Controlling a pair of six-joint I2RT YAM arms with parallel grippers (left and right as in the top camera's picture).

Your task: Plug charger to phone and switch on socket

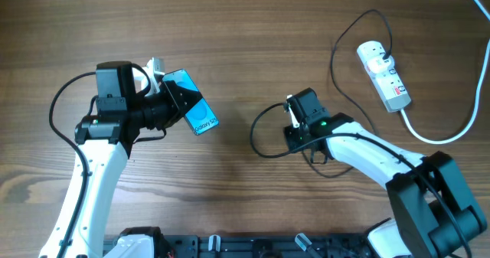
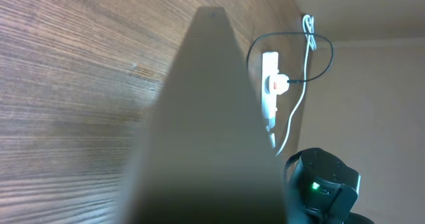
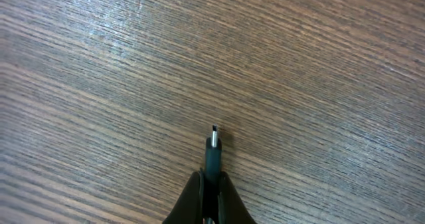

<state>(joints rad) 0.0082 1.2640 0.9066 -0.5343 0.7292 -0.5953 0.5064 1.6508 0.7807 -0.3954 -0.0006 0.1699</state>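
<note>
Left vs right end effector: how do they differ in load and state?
Load: left end effector grips the wide, flat phone; right end effector pinches the charger at its thin connector tip. View: left wrist camera is partly blocked by the blurred phone; right wrist camera sees its tip clearly over the table. Place: right sits nearer the socket. Shared: both shut on a task item; phone and tip are apart.
</note>
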